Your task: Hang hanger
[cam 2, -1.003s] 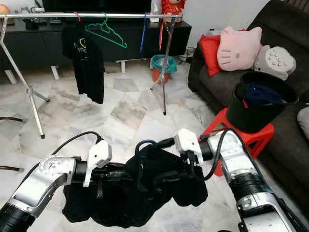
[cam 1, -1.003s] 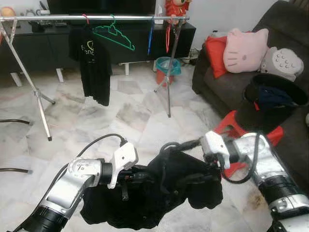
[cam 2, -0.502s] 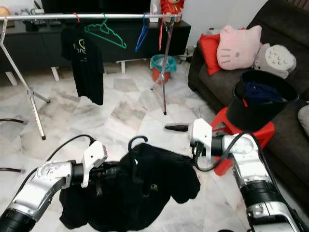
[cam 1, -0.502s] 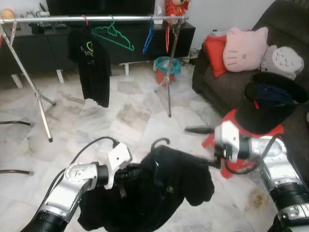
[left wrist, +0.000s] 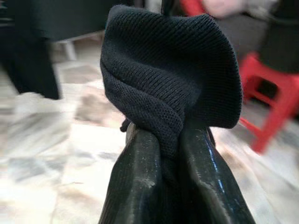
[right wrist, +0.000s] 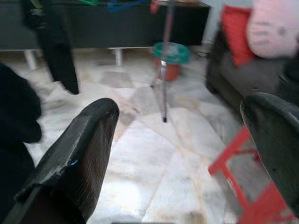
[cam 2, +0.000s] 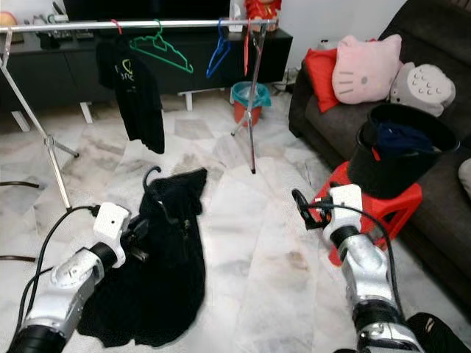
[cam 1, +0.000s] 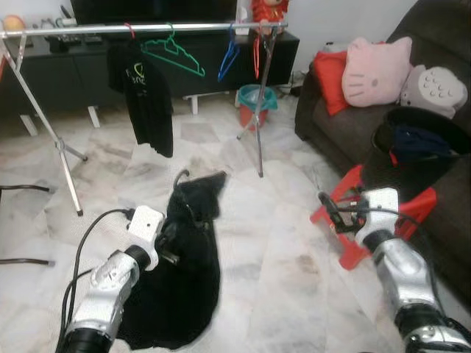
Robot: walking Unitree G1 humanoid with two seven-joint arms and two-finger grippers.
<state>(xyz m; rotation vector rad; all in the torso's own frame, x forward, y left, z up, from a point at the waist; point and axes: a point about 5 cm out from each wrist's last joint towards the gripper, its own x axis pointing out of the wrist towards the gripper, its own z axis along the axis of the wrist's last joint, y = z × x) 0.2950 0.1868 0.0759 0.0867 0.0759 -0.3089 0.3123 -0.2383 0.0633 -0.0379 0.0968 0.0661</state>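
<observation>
hanger (cam 1: pixel 179 179) mostly hidden, perhaps inside garment (cam 1: pixel 184 265)

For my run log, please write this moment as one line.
left claw: shut on black garment with hanger hook | right claw: open, holds nothing | rail: not reached

Black shirt (cam 1: pixel 184 265) on hooked hanger (cam 1: pixel 179 179), drooping to floor.

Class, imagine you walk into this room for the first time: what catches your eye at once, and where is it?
First, the black garment on its hanger, dangling low over the marble floor with its cloth pinched in the left gripper. Behind it stands the drying rail with a black T-shirt and a green hanger. On the robot's right, the right gripper hangs open and empty near a red stool bearing a black bucket.
</observation>
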